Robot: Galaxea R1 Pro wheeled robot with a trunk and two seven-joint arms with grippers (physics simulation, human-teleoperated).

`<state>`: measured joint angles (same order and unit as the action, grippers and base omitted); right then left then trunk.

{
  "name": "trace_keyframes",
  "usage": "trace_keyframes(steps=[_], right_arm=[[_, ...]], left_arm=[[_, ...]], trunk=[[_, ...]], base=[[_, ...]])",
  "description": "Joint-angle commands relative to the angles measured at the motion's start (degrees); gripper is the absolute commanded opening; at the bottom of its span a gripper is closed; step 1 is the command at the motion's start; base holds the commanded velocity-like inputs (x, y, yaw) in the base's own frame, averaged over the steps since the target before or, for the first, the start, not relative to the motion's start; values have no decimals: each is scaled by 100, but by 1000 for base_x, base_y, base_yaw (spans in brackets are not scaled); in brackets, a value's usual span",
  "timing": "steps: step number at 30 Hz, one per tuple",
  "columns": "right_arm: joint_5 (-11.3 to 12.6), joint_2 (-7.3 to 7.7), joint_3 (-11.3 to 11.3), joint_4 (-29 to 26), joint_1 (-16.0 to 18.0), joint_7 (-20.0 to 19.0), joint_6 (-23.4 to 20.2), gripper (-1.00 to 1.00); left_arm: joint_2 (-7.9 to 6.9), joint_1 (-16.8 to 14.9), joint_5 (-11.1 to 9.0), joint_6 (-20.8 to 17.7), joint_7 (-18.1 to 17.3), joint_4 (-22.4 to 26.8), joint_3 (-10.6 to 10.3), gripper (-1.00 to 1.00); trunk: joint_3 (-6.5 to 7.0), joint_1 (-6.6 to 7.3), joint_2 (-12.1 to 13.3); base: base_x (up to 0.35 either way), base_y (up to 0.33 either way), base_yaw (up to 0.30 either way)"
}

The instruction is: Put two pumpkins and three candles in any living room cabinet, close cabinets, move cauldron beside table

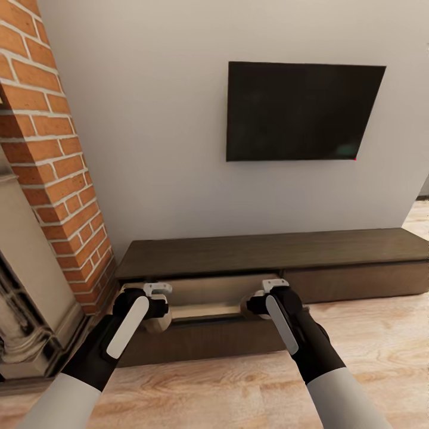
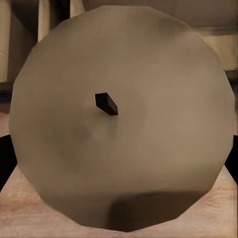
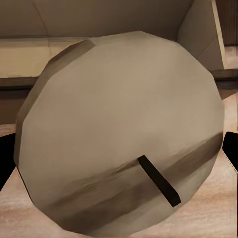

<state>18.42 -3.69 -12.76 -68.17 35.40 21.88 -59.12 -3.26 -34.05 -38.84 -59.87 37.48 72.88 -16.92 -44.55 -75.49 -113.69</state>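
Closest in, the left gripper (image 1: pixel 156 305) is clamped on a pale candle (image 1: pixel 156 322), whose round top and short dark wick (image 2: pixel 106 103) face its wrist camera. The right gripper (image 1: pixel 262 301) is clamped on a second candle (image 3: pixel 119 134), tilted, with its wick (image 3: pixel 157 180) off to one side. Both hang over the open drawer (image 1: pixel 208 307) of the low dark cabinet (image 1: pixel 268 250), whose pale inside shows between them. Behind, a black screen (image 1: pixel 301 112) hangs on the wall, and a brick column (image 1: pixel 56 161) stands at left.

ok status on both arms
Left end effector shut on one candle. Right end effector shut on other candle. Both over the open cabinet drawer. Nothing blocking.
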Motion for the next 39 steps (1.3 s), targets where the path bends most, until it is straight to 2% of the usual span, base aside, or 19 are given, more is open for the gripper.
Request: trace_keyframes(steps=[1, 19, 39], right_arm=[[57, -2, -7, -3, 4, 57, -12, -100], [57, 0, -6, -3, 4, 72, -12, -100], [57, 0, -7, -3, 2, 71, -12, -100]], left_arm=[[-7, -5, -37, -13, 59, 7, -13, -100], [-4, -5, -39, -13, 59, -9, -11, -100], [-8, -5, -34, -13, 64, -37, -6, -100]], trunk=[[1, -1, -3], [18, -1, -3], [18, -1, -3]], base=[[196, 96, -176], [176, 133, -33], [101, -46, 0]])
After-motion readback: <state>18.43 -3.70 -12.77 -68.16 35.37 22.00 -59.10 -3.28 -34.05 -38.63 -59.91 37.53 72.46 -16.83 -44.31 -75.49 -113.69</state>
